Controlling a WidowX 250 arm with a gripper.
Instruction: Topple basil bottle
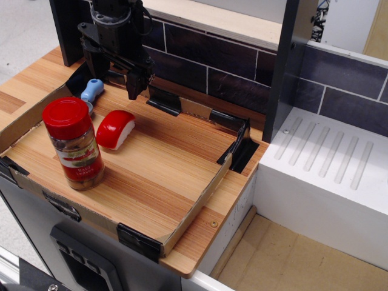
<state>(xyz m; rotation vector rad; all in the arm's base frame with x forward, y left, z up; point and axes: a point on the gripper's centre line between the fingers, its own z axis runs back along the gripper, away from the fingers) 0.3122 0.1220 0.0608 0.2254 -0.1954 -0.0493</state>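
The basil bottle (pixel 74 145) stands upright near the front left of the wooden tray. It is a clear jar with a wide red lid, a red-and-white label and brownish contents. My black gripper (pixel 112 76) hangs over the tray's back left corner, well behind the bottle and apart from it. Its two fingers point down, spread apart, with nothing between them.
A red-and-white rounded sushi-like piece (pixel 115 129) lies between gripper and bottle. A blue-handled utensil (pixel 92 90) lies to the left of the gripper. The tray has a low cardboard rim (pixel 200 200) with black corner clips. A dark tiled wall (pixel 206 57) is behind; a white drainboard (pixel 330 160) is to the right.
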